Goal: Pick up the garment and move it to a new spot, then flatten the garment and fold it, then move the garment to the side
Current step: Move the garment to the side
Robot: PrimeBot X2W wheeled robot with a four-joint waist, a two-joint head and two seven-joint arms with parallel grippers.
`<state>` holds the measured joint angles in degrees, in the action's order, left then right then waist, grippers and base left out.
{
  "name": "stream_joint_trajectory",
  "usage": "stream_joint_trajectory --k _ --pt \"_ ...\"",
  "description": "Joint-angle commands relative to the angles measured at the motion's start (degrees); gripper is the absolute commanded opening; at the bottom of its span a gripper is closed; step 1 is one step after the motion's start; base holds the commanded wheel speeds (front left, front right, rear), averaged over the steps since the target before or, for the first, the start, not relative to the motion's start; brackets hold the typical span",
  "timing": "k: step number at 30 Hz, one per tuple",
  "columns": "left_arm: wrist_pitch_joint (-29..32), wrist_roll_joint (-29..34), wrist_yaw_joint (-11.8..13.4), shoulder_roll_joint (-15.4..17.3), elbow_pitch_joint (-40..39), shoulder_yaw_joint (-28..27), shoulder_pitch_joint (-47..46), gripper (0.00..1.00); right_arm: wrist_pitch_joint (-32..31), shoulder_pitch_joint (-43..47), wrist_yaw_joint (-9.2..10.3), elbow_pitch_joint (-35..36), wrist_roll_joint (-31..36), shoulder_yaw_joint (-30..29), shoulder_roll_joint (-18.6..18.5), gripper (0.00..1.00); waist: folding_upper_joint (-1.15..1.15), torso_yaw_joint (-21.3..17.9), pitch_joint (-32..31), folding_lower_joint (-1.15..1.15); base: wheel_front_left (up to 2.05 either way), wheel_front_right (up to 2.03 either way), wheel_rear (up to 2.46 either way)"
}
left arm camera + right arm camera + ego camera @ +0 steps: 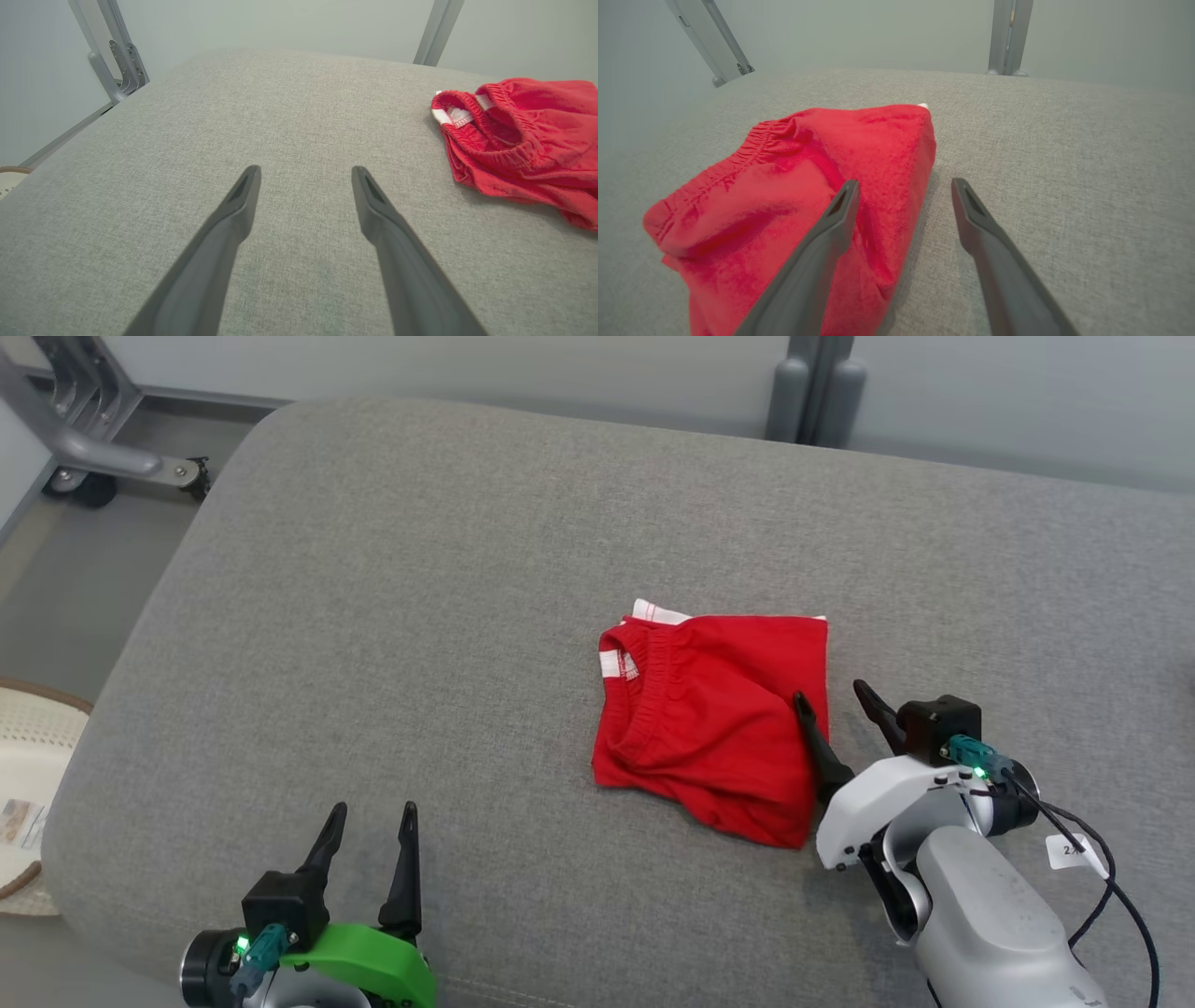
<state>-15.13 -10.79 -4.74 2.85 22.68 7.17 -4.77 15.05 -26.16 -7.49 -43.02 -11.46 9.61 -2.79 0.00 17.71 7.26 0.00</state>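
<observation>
— Head view first?
— I see the red garment [709, 728] lying on the grey cushion [420, 616], just off centre toward 4 o'clock. My right end effector [829, 692] is at the garment's 3 o'clock edge, spread wide and gripping nothing, one finger over the cloth. My left end effector [373, 808] is at the garment's 8 o'clock, well apart, also spread and empty.
— Left wrist?
— Fingers parted over bare cushion, with the garment [523, 135] at 2 o'clock.
— Right wrist?
— One finger lies over the red cloth [808, 186], the other over cushion.

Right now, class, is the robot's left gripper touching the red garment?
Apart. The left wrist view shows the open left gripper over bare grey cushion, the red garment lying well off to one side; the head view confirms the gap.
</observation>
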Motion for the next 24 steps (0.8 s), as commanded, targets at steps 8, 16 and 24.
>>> stream_joint_trajectory --k 8,16,24 --pt "0.06 -1.45 0.70 0.12 -0.24 0.91 -1.54 1.00 0.10 -3.93 0.02 -10.04 -2.37 1.06 -0.26 0.67 0.00 4.22 4.30 0.00 0.00 0.00 0.00" --pt "0.06 -1.43 0.94 0.12 -0.54 1.31 -2.12 1.00 0.06 -4.70 0.05 -7.87 -2.14 0.28 -0.37 0.00 0.00 3.45 4.21 0.00 0.00 0.00 0.00" --pt "0.06 -0.33 0.64 0.15 -0.96 0.67 -0.72 1.00 0.07 -1.15 0.05 -4.50 -2.62 -1.27 -0.28 0.00 0.00 -2.13 0.49 0.00 0.00 0.00 0.00"
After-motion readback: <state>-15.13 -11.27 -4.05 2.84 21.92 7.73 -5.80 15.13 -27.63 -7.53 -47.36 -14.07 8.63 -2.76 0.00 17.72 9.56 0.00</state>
